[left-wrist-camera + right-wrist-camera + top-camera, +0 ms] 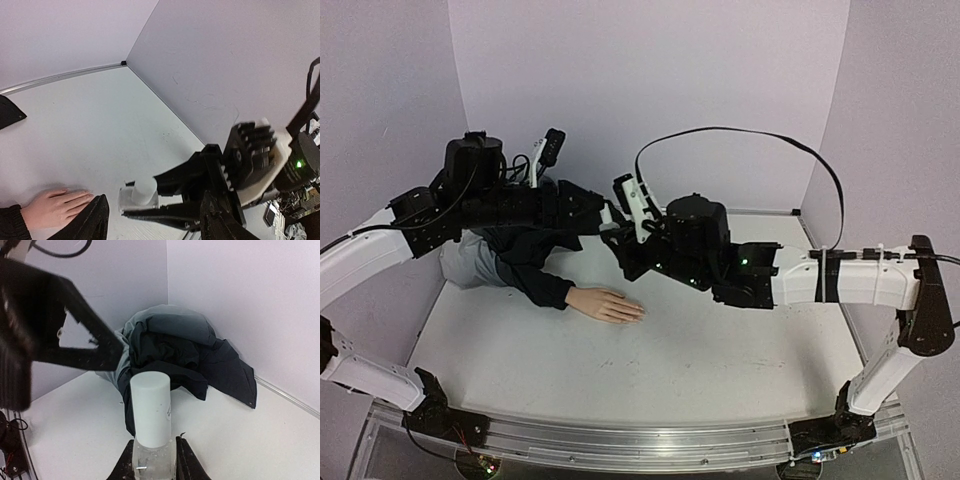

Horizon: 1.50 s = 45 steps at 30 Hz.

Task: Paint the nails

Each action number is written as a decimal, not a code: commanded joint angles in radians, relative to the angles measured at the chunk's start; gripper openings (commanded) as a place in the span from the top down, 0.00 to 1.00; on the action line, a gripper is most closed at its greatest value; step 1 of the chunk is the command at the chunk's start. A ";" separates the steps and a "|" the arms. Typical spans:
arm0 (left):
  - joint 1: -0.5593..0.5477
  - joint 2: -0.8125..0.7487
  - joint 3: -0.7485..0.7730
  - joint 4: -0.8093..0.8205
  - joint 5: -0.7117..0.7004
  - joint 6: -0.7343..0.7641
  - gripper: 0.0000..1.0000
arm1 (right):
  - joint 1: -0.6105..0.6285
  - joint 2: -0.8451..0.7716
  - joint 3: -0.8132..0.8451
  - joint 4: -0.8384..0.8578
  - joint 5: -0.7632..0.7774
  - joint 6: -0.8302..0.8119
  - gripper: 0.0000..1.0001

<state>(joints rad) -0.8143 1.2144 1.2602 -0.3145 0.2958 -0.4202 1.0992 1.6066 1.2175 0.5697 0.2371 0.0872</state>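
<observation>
Bottle (150, 422) in right fingers (187, 463), above tabletop (250, 440)

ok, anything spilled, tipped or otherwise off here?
Nothing stands out. The small clear bottle with its white cylindrical cap on sits upright in the right gripper, no spill on the white table. The pale peach mannequin hand lies flat; only the dark jacket is bunched up.
</observation>
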 commanded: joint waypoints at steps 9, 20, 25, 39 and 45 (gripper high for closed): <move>0.003 0.024 0.054 0.034 -0.076 -0.033 0.58 | 0.084 0.098 0.174 0.031 0.179 -0.079 1.00; 0.003 0.044 0.044 0.035 -0.025 -0.016 0.89 | 0.092 0.105 0.198 0.032 0.158 -0.102 1.00; -0.004 0.069 0.035 0.040 0.159 0.038 0.92 | 0.073 0.053 0.185 0.044 -0.007 -0.116 1.00; -0.015 0.090 0.021 0.044 0.826 0.310 0.93 | -0.256 -0.141 0.037 0.291 -1.423 0.151 1.00; 0.008 0.080 0.057 0.045 0.560 0.236 0.55 | -0.272 -0.217 -0.093 0.243 -1.137 0.105 1.00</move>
<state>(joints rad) -0.8268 1.3148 1.2823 -0.1822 0.9199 -0.1326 0.8692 1.5249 1.1549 0.6426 -1.0019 0.2340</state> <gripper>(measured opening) 0.277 0.213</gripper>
